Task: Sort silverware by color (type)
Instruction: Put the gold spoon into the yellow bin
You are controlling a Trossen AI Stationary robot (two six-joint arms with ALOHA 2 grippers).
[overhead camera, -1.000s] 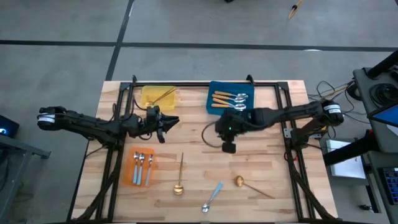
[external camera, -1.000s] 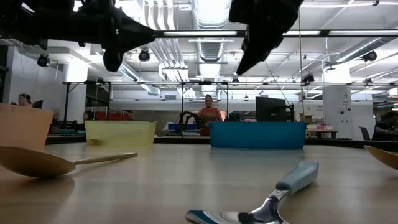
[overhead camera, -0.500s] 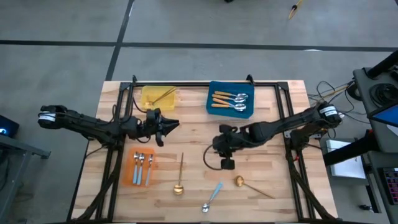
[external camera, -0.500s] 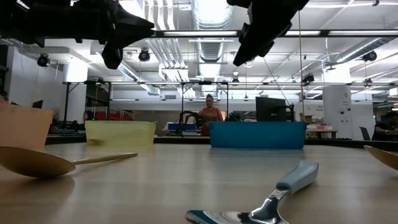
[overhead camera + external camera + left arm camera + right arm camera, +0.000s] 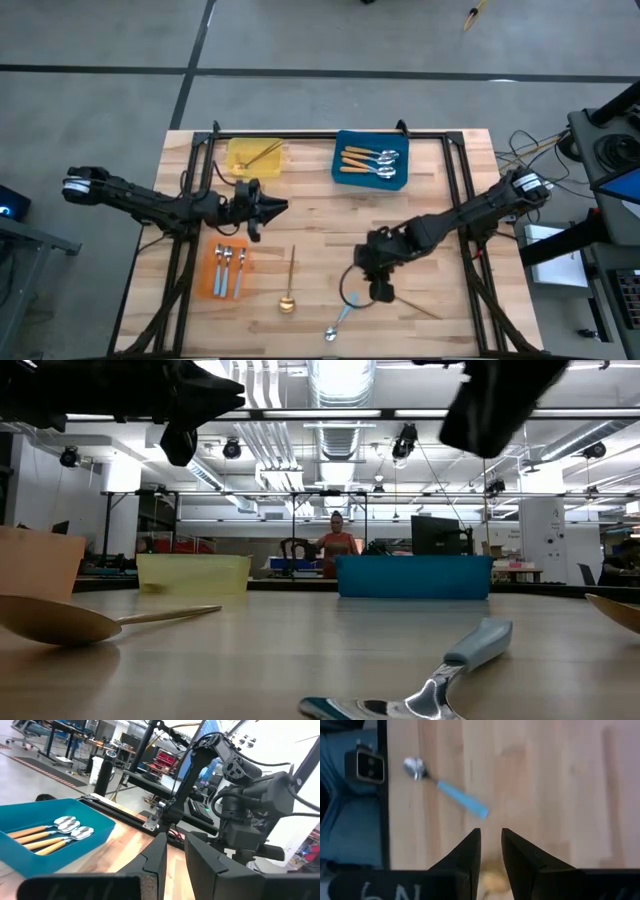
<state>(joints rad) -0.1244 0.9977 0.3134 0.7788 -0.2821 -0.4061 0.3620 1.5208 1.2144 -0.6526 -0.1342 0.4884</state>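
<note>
Three loose spoons lie on the wooden counter [image 5: 420, 210] yet to be sorted: an all-gold thin-handled spoon [image 5: 288, 283] well off to the side of the right end effector [image 5: 380, 291], a silver spoon with a light-blue handle [image 5: 341, 316] just beside it, and a second gold spoon [image 5: 489, 881] directly beneath it, mostly hidden by the arm from above, its bowl showing between the fingertips in the right wrist view. The step in hand looks like the approach to that gold spoon: the right end effector hangs over it with its fingers a narrow gap apart and nothing between them. The left end effector [image 5: 275, 208] waits far across the counter, fingers nearly together and empty, near the yellow plastic tray [image 5: 240, 158], which already holds a gold piece. Next, the right end effector probably needs to drop onto the thin gold handle, close on it, and carry it to the yellow tray; such a flat, slim handle may slip from a shallow pinch.
</note>
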